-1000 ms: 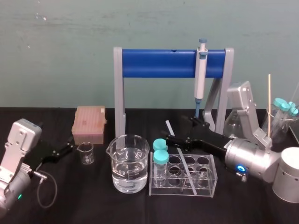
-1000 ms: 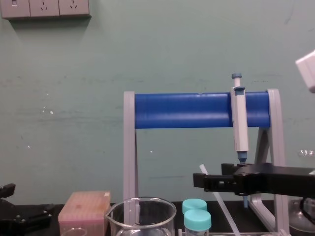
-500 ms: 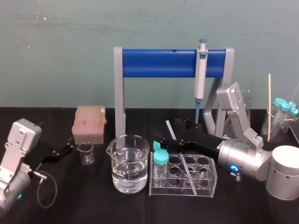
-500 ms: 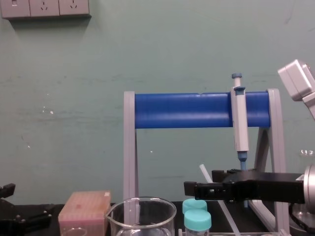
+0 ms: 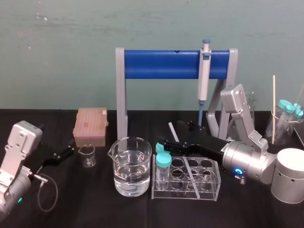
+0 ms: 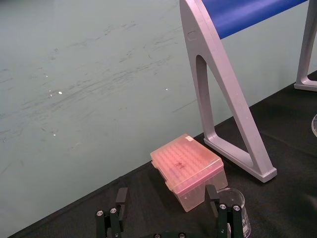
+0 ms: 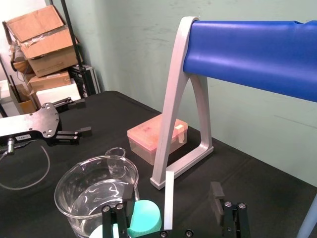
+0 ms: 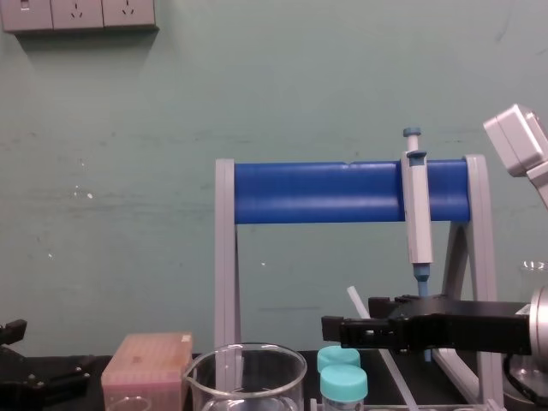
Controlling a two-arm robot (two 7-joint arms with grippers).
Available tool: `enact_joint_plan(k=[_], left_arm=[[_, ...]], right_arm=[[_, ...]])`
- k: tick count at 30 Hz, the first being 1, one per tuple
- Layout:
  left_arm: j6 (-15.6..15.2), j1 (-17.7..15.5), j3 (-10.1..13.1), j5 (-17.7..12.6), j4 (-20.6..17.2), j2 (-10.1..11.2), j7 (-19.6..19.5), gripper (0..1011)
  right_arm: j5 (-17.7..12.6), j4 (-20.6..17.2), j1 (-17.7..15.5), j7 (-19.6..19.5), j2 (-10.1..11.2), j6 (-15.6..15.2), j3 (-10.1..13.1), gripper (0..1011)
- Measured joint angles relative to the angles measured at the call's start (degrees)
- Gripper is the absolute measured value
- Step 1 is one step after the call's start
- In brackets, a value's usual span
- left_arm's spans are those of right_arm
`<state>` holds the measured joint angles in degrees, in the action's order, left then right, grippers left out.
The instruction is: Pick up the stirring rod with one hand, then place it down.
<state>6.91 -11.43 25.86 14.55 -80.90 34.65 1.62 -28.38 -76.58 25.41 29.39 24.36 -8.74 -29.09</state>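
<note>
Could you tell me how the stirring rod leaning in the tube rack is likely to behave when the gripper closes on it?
The stirring rod looks thin, straight and glassy, so probably stiff but brittle and slippery. It leans loosely in the clear rack, so a nudge from the open right gripper may tip or slide it.

Alpha Bot 2's silver-grey cylindrical arms end in boxy pale housings. The right arm [image 5: 249,164] bears a blue ring light [image 5: 238,170], the left arm [image 5: 16,152] a green light [image 5: 19,200] and a looping grey cable [image 5: 57,191]. The right gripper [image 5: 169,132] and left gripper [image 6: 166,196] are black, with silver screws [image 7: 228,204].
</note>
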Motion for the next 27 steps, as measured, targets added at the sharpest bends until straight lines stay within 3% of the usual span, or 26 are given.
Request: enact_joint_plan(k=[12,15,27], left_arm=[[0.0,0.0,0.0,0.0,0.0,0.0,0.0,1000],[0.0,0.0,0.0,0.0,0.0,0.0,0.0,1000],[0.0,0.0,0.0,0.0,0.0,0.0,0.0,1000]], right_arm=[[-0.12,-0.04,-0.06,-0.04,0.01,0.02,0.06,682],[-0.14,-0.06,-0.06,-0.06,0.02,0.03,0.08,539],[-0.17,-0.09,-0.06,-0.1,0.01,0.07,0.09,175]])
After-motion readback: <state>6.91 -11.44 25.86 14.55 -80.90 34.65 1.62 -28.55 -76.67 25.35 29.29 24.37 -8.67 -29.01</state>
